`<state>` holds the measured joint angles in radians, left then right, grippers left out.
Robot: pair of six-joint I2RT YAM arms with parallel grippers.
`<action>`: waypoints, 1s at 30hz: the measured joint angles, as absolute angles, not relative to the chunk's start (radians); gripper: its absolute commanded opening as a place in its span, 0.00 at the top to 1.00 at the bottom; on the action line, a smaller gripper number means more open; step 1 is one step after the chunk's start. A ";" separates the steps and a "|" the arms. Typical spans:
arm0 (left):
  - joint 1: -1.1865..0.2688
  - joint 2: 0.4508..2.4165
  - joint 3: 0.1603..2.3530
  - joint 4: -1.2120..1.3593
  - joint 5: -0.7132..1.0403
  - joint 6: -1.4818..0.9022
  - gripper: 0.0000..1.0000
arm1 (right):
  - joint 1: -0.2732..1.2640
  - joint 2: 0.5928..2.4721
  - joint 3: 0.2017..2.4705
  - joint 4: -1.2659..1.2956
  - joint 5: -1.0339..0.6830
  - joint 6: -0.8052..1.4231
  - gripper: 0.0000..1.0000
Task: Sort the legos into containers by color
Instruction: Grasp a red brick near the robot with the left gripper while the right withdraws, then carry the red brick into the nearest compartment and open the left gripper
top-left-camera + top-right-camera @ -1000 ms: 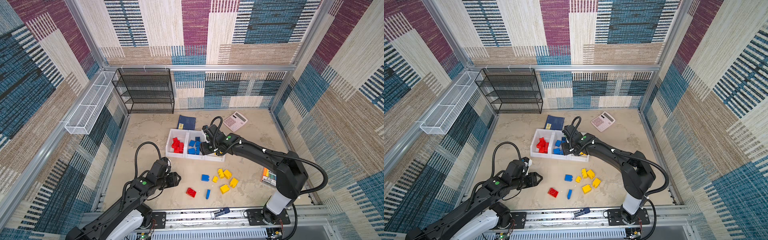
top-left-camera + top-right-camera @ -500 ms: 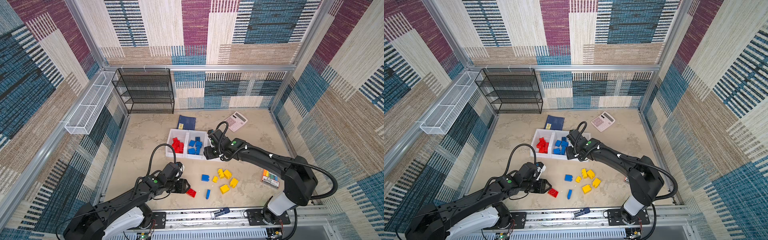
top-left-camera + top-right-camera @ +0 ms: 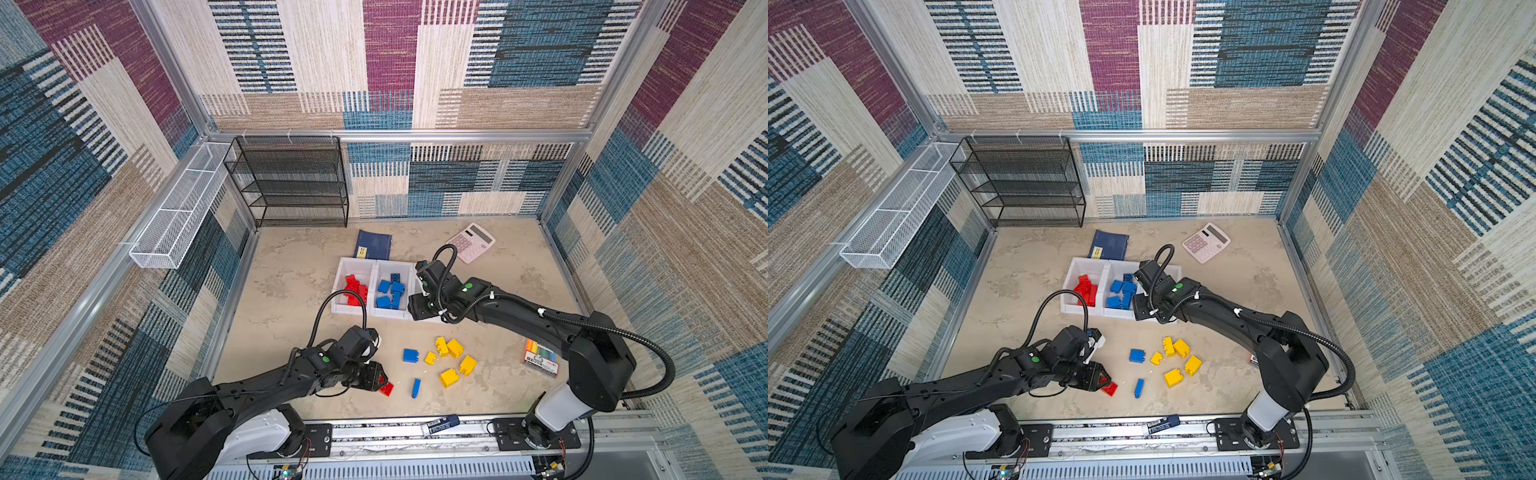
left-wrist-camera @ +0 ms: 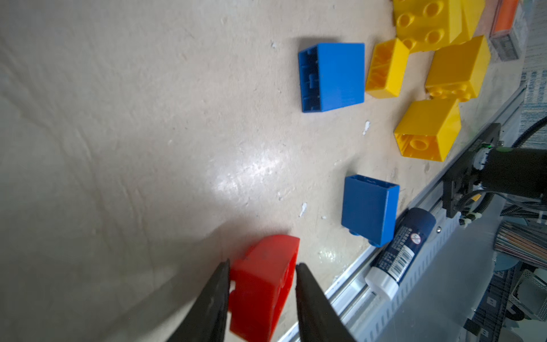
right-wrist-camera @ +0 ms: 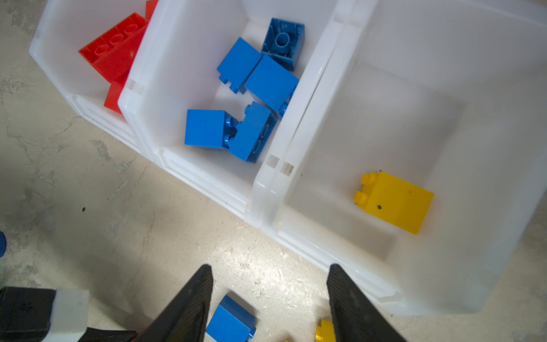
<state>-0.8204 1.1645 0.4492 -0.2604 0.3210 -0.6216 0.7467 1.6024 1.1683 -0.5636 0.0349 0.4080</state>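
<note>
Reaching low over the table (image 3: 291, 291) in both top views, the left gripper (image 3: 380, 380) has the red brick (image 3: 387, 390) at its tip. A narrow blue brick (image 3: 416, 387) lies just beyond the jaws. A square blue brick (image 3: 410, 355) and five yellow bricks (image 3: 449, 377) lie further out on that side. The right gripper (image 3: 417, 309) hangs at the front lip of the three white bins (image 3: 384, 313), which stand well apart from the left jaws. Its fingertips are hidden under the wrist here.

Seen from the left wrist, the two black fingers (image 4: 213, 299) press against opposite sides of the red brick (image 4: 260, 284), down at the table, so these jaws are closed on it. Ahead of them lie the narrow blue brick (image 4: 367, 207) and the square blue brick (image 4: 334, 77), with the yellow bricks (image 4: 429, 130) beyond.

Seen from the right wrist, the right gripper (image 5: 269, 269) has its fingers (image 5: 189, 302) spread wide with nothing between their pads. Below the gap, the square blue brick (image 5: 231, 319) lies on the table. Ahead of the jaws stand the bins (image 5: 266, 189). There are red bricks (image 5: 115, 50) in the far end one, blue bricks (image 5: 251, 88) in the middle one, and a single yellow brick (image 5: 393, 201) in the nearest one.
</note>
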 measured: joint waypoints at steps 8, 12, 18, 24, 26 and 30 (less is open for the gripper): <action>-0.823 1.176 0.444 -0.214 0.343 -0.624 0.75 | 0.747 1.602 1.168 -0.562 0.034 0.411 0.36; -0.818 1.162 0.464 -0.222 0.334 -0.633 0.77 | 0.746 1.602 1.168 -0.562 0.034 0.411 0.36; -0.706 1.133 0.571 -0.250 0.316 -0.632 0.77 | 0.746 1.591 1.167 -0.562 0.034 0.411 0.36; -0.469 1.145 0.701 -0.274 0.329 -0.616 0.77 | 0.746 1.571 1.153 -0.565 0.035 0.411 0.36; -0.398 1.176 0.761 -0.286 0.329 -0.599 0.77 | 0.746 1.560 1.147 -0.566 0.035 0.411 0.36; -0.267 1.276 0.886 -0.307 0.332 -0.562 0.77 | 0.746 1.534 1.124 -0.565 0.035 0.418 0.36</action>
<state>-0.2672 1.2758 0.8864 -0.3065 0.3325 -0.5617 0.7456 1.5345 1.1244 -0.5652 0.0353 0.4183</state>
